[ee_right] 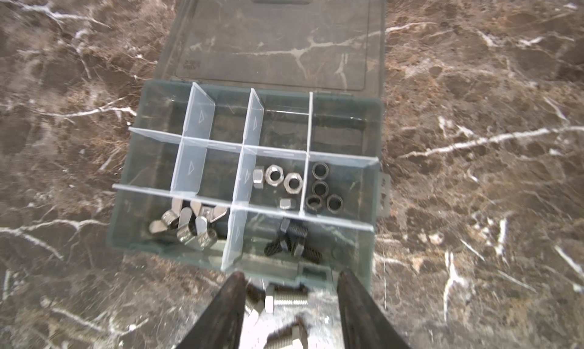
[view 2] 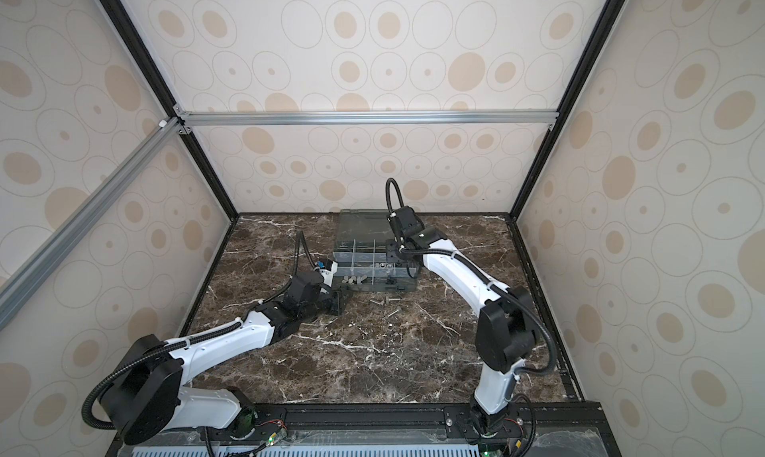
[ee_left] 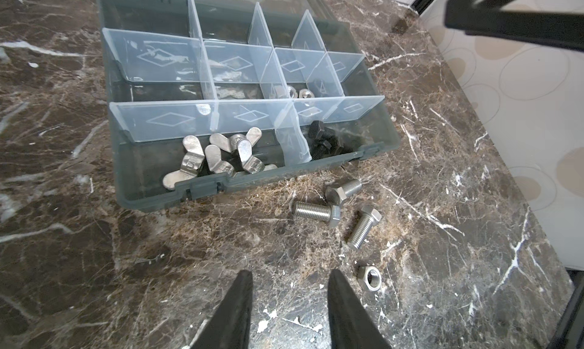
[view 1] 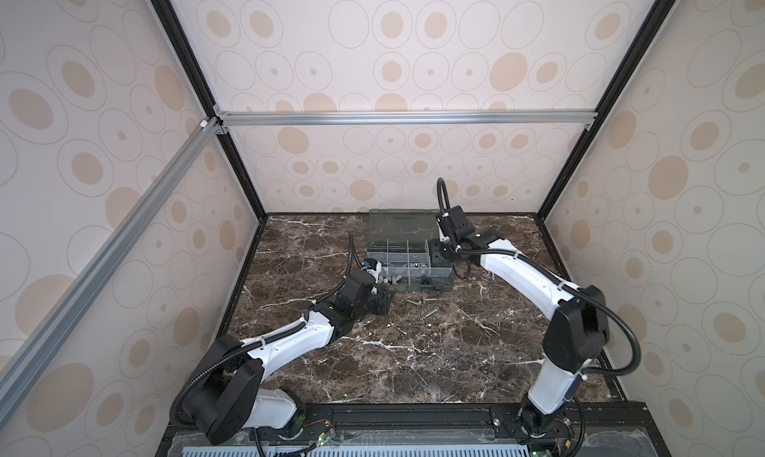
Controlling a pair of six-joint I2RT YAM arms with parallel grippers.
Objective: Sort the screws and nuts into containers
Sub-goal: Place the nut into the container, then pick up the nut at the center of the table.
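The grey organiser box [view 1: 445,277] lies open, its lid flat behind it. Its containers hold silver nuts [ee_right: 281,180], black nuts [ee_right: 322,189], black screws [ee_right: 292,240] and silver wing nuts [ee_left: 218,157]. Three silver screws [ee_left: 316,212] lie loose on the marble in front of the box, with one silver nut [ee_left: 369,276] nearer. My left gripper [ee_left: 291,274] is open over bare marble, the loose nut just beside one finger. High over the box's front edge, my right gripper [ee_right: 291,274] is open and holds nothing, with the loose screws [ee_right: 287,298] seen below between its fingers.
The dark marble table [view 1: 372,372] is walled in by patterned panels, with black frame posts at the back corners. The back row of compartments [ee_right: 284,123] holds nothing. The right arm [view 1: 521,272] reaches in from the right, the left arm [view 1: 298,343] from the front left.
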